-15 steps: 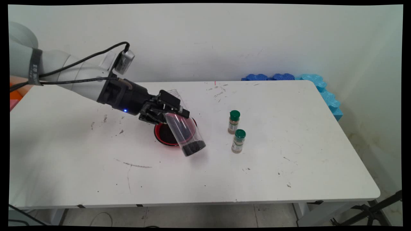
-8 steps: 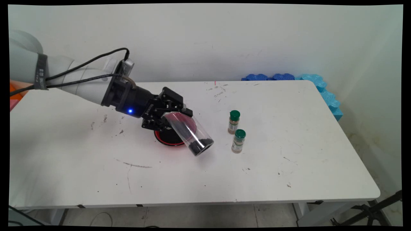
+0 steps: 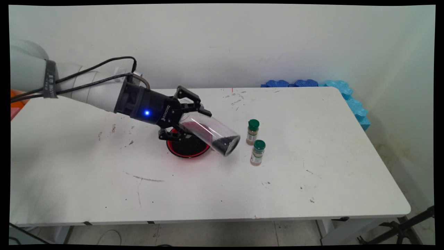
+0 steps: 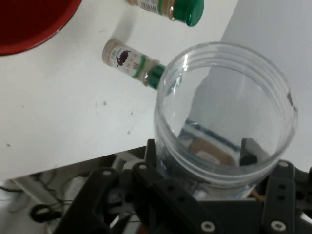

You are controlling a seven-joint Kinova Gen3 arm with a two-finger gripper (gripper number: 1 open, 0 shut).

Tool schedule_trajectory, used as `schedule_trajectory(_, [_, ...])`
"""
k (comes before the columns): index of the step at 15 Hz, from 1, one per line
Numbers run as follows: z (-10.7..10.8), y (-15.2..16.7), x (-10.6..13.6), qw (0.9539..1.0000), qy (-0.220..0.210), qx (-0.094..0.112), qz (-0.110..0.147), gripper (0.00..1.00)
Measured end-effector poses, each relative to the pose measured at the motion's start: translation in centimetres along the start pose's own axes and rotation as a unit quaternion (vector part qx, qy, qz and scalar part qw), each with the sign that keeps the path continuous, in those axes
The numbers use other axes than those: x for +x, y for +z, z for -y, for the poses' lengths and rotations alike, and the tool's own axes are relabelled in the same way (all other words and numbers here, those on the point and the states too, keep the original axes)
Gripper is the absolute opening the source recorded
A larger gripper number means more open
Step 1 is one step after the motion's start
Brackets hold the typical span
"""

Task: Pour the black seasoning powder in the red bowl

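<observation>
gripper [image 3: 189,116] clamped on clear plastic jar [image 3: 211,130], side grip near one end, jar tilted w/ far end lowest, so dark granules [image 3: 223,143] sit piled there. Jar is smooth, round, see-through. Under the hand: red bowl [image 3: 187,147], shallow, dark stuff inside. Beyond jar's low end: 2 small spice bottles [image 3: 252,132] [image 3: 257,152], green caps, upright on scuffed white table [image 3: 312,173].

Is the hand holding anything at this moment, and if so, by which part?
Yes. The hand is shut on a clear plastic jar with dark grains, gripping its side wall near the open mouth, tilted above the red bowl.
</observation>
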Motion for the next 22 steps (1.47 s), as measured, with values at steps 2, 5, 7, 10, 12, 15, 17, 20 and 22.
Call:
schedule_trajectory(2, [0.0, 0.03, 0.19, 0.9992, -0.039, -0.009, -0.003, 0.0])
schedule_trajectory(5, [0.09, 0.02, 0.39, 0.9962, -0.085, -0.019, -0.006, 0.0])
schedule_trajectory(7, [0.2, -0.03, 0.5, 0.9935, -0.111, -0.025, -0.007, 0.0])
schedule_trajectory(10, [0.35, -0.07, 0.6, 0.988, -0.15, -0.034, -0.007, 0.0])
schedule_trajectory(12, [0.43, -0.07, 0.65, 0.9836, -0.176, -0.041, -0.007, 0.0])
schedule_trajectory(15, [0.5, 0.01, 0.73, 0.9756, -0.213, -0.052, -0.005, 0.0])
schedule_trajectory(17, [0.5, 0.09, 0.78, 0.9692, -0.239, -0.06, -0.003, 0.0])
schedule_trajectory(20, [0.41, 0.25, 0.88, 0.9578, -0.278, -0.073, 0.0, 0.0])
schedule_trajectory(22, [0.34, 0.37, 0.97, 0.9508, -0.299, -0.081, 0.002, 0.0])
